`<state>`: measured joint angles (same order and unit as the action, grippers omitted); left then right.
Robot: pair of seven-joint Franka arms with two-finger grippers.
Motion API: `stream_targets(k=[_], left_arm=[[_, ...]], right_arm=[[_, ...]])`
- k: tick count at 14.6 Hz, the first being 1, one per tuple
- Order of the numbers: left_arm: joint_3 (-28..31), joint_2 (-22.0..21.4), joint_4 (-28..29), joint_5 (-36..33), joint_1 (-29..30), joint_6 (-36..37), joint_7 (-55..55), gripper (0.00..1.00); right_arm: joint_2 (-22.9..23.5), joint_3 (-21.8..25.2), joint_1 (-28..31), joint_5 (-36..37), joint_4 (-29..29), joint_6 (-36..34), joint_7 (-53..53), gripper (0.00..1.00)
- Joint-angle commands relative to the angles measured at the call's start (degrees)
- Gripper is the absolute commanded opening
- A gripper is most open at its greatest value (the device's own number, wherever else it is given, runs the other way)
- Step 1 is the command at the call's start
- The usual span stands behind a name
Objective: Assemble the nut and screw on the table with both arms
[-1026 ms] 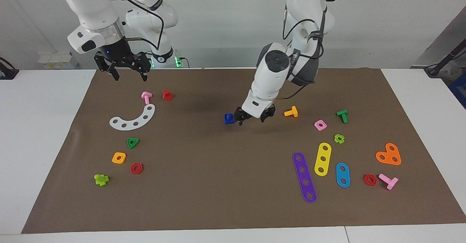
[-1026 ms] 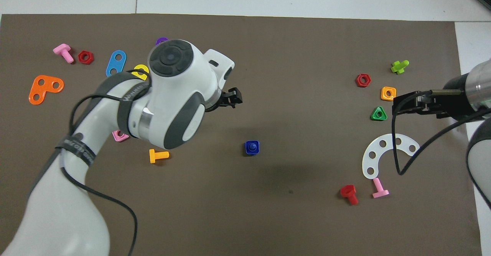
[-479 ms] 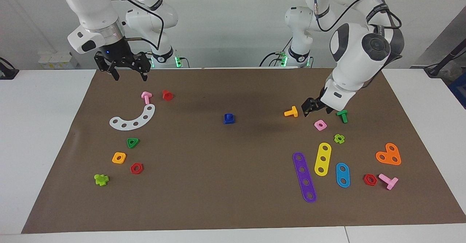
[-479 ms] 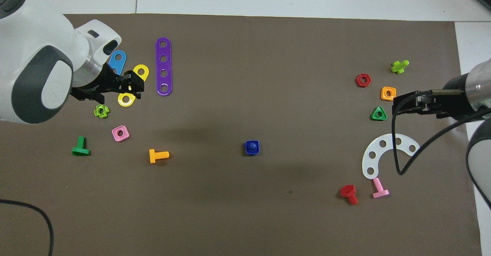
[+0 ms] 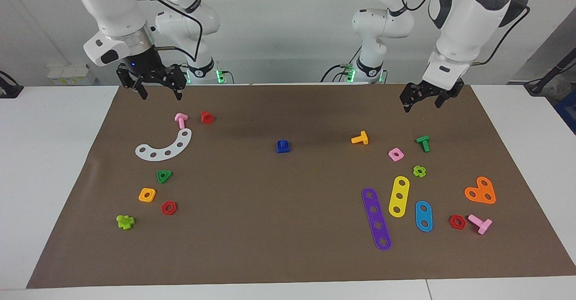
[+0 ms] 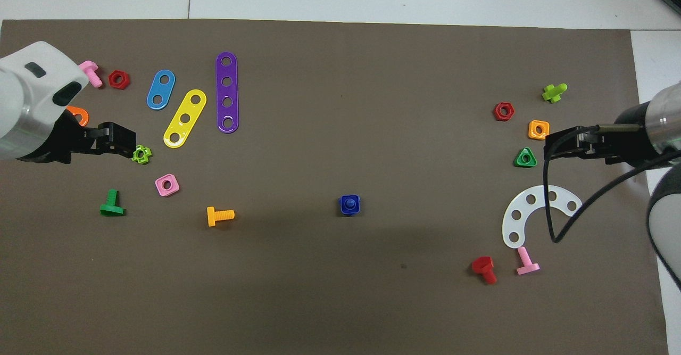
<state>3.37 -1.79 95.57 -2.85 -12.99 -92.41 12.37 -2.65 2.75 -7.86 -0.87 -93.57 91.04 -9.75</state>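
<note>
The dark blue nut point(image 5: 283, 148) lies flat near the middle of the brown mat point(image 5: 288, 228) on the white table point(image 5: 45, 165). The dark blue screw point(image 5: 282, 143) sits in its centre hole. Both also show in the overhead view, the nut point(image 6: 342, 211) and the screw point(image 6: 349, 203). My left gripper point(image 5: 420, 103) hangs open and empty in the air over the mat at the left arm's end, well apart from them; it also shows in the overhead view point(image 6: 127, 141). My right gripper point(image 5: 160, 94) waits open and empty above the mat at the right arm's end.
At the left arm's end lie an orange bolt point(image 5: 360, 138), pink nut point(image 5: 396, 154), green bolt point(image 5: 423, 143) and purple point(image 5: 376, 219), yellow point(image 5: 398, 196) and blue point(image 5: 423, 216) strips. At the right arm's end lie a white arc point(image 5: 164, 147), red bolt point(image 5: 207, 117) and orange nut point(image 5: 147, 195).
My left arm has drawn away from beside the blue nut and screw, swung to its own end of the table and risen. The blue pieces stay put. My right arm has not moved.
</note>
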Motion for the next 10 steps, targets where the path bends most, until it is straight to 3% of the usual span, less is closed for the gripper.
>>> stream_targets(k=[1,10], left_arm=[[-0.21,-1.46,0.15,-0.06,0.24,-0.93,-0.15,1.0],[0.67,-1.64,-1.18,2.32,0.33,1.09,-5.22,1.0]], right_arm=[[-1.13,-0.29,0.21,0.07,-1.62,1.24,-0.98,1.0],[-1.21,-0.29,-1.1,0.07,-1.62,1.24,-1.33,1.0]])
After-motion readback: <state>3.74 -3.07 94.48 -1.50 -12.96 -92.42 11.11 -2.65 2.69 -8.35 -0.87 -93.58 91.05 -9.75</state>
